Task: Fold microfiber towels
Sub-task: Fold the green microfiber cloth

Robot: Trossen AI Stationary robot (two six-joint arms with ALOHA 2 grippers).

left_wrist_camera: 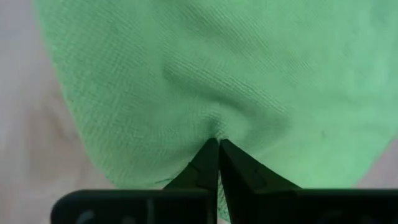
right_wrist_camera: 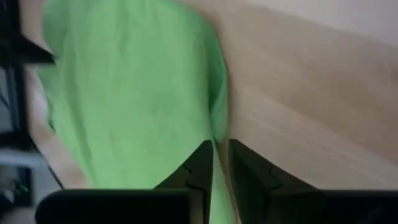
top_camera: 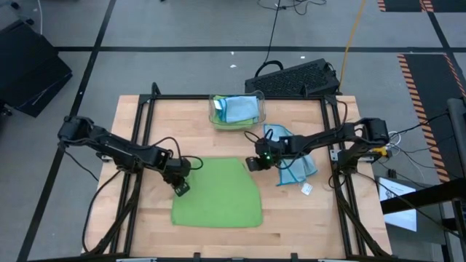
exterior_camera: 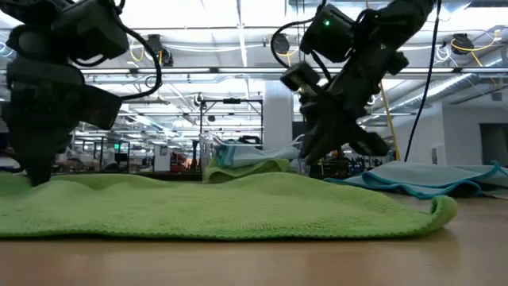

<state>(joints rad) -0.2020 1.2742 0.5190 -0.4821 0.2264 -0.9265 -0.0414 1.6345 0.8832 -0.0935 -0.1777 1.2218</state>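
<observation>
Lime green towel (top_camera: 218,193) lies spread flat at the table's (top_camera: 306,218) middle, and I have it pinched at one far corner: my left gripper (top_camera: 179,177) is clamped tight on its edge, and my right gripper is still closing at the other. Holding the second corner too should let me carry that edge over evenly (blue towels (top_camera: 295,161) wait near my right arm).

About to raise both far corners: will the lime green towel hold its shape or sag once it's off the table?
Probably sags. The lime green towel lies rippled on the table and puckers where the left gripper is shut on it, so it looks soft. It likely hangs between that and the right gripper, once both pinch its edge. Probably light, and unlikely to slip.
</observation>
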